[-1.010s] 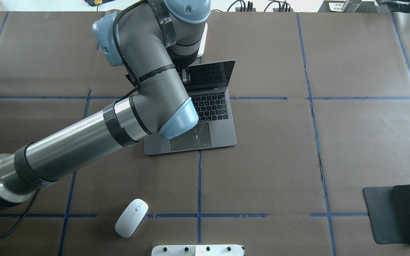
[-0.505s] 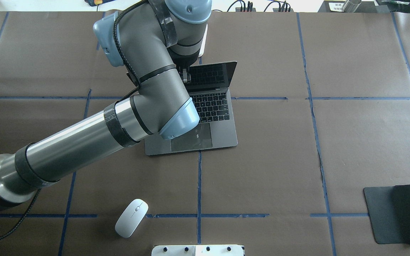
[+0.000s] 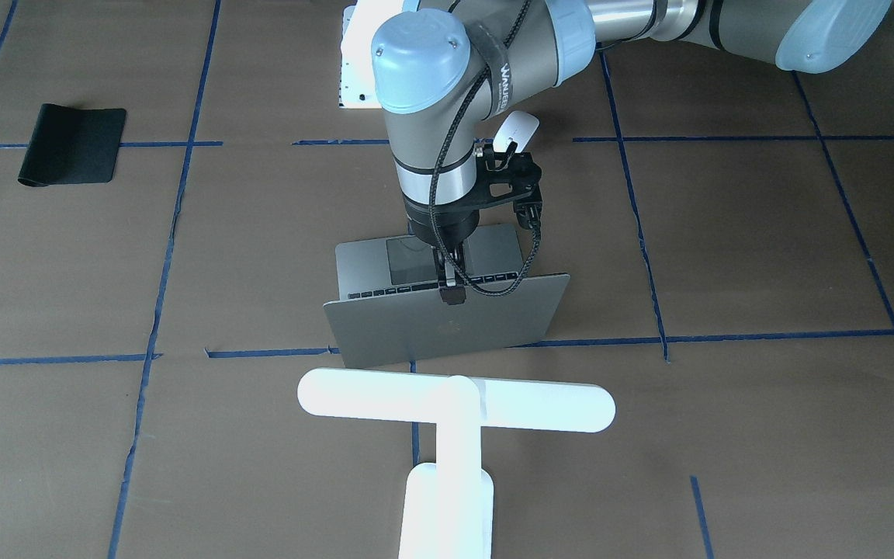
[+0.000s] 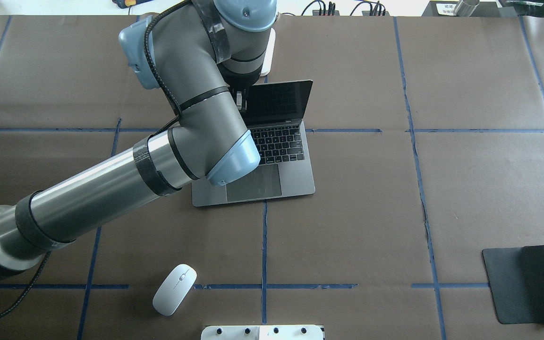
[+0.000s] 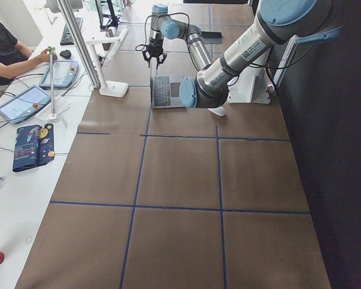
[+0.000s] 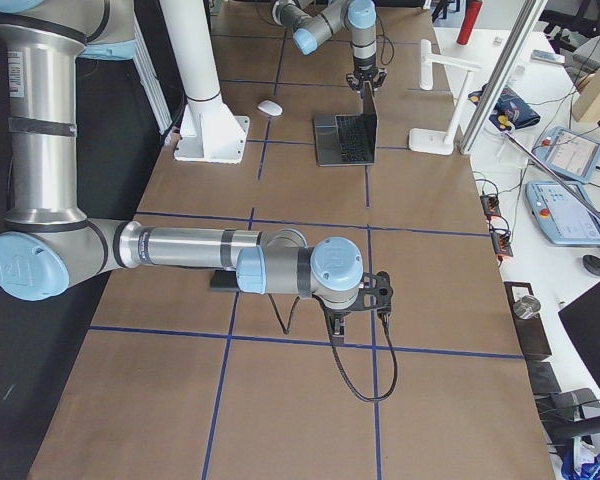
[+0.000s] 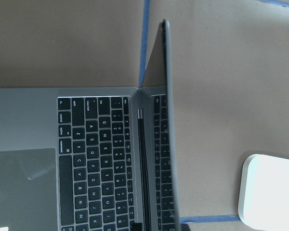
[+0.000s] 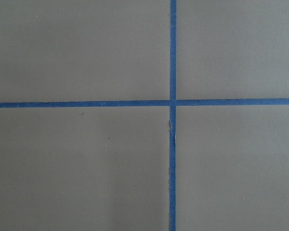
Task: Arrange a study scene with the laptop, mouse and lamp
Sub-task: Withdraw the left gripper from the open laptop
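The left gripper (image 3: pixel 451 289) is letting go of the top edge of the laptop's lid near its middle, with its fingers opening, one on the screen side and one on the outer side. The left arm is reaching across from the robot's left, with its wrist pointing straight down over the keyboard. The left wrist camera is seeing the lid edge-on, with keys on one side of it and bare counter on the other.

The laptop (image 4: pixel 295 175) is sitting open near the middle of the counter (image 4: pixel 371 212), its trackpad toward the robot and its lid standing close to upright. The lamp (image 3: pixel 455 407) is standing just beyond the lid on the side away from the robot, its bar head running roughly parallel to the lid. The mouse (image 4: pixel 174 289) is lying on the robot's side of the counter, to the left of the laptop and well apart from it. A black pad (image 4: pixel 522 283) is lying far off to the robot's right.

The right gripper (image 6: pixel 338 325) is hanging over bare counter, well apart from the laptop. Whether it is wide or narrow cannot be told. Its wrist camera is showing only a crossing of blue tape (image 8: pixel 173 48).
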Available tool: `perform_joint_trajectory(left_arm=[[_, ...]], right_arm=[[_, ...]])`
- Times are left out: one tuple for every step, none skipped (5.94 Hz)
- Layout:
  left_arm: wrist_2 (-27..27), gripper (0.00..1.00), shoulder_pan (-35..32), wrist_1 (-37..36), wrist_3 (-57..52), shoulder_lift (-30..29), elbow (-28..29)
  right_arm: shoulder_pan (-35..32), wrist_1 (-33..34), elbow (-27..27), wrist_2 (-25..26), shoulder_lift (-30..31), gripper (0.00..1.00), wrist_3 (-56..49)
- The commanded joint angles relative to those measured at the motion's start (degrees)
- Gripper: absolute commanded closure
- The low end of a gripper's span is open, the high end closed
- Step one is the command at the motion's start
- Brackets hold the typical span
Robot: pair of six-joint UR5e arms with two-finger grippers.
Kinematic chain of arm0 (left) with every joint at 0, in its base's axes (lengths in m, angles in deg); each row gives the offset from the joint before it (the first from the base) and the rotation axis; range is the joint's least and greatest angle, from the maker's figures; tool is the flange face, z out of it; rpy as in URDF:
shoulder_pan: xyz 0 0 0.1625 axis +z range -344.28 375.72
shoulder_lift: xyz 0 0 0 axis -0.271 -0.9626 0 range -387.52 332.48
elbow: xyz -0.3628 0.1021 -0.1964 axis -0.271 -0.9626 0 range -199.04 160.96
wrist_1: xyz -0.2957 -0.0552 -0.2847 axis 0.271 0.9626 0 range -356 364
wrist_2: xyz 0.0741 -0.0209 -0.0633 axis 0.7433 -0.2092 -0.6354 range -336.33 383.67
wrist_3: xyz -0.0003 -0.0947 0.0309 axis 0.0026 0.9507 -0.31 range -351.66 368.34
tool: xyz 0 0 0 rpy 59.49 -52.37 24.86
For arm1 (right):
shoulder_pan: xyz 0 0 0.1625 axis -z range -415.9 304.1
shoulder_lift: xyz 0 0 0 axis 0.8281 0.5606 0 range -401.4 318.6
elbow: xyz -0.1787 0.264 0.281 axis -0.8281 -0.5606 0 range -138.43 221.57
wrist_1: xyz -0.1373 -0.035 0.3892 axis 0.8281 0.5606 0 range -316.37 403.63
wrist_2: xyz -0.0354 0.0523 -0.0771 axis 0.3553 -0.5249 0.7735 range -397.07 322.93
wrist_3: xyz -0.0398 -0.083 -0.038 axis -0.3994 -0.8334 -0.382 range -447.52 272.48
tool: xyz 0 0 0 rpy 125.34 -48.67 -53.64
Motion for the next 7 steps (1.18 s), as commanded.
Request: perform_joint_trajectory(left_arm=[[0.07,0.0,-0.4,-0.57,-14.57,8.94,-13.31],[-0.1,0.0,-2.23,-0.66,-22.05,17.71,-27.0],[-0.19,0.0,-2.42,-1.44,-29.61,24.85,-36.09],[-0.1,0.0,-2.6,-5.28,-38.04,27.18,-40.88],[-0.19,0.0,-2.6,-7.92,-46.3,28.69,-43.46],[-0.28,0.0,-2.34,-8.12,-51.61,31.4,-45.13],[-0.45,0.0,-1.72,-8.13,-55.4,34.56,-47.5]], right_arm=[[0.09,0.03,0.6,0.0,-0.55,0.0,0.0],[0.0,0.12,0.16,0.0,-0.81,0.0,0.0],[0.0,-0.23,0.68,0.09,-0.38,0.0,-0.09],[0.0,-0.23,1.21,0.26,-0.03,0.0,-0.26],[0.09,-0.32,3.91,0.44,1.8,0.0,1.39],[0.26,-0.84,8.64,0.44,3.74,0.0,7.24],[3.31,-2.24,11.99,0.53,6.02,0.0,12.43]])
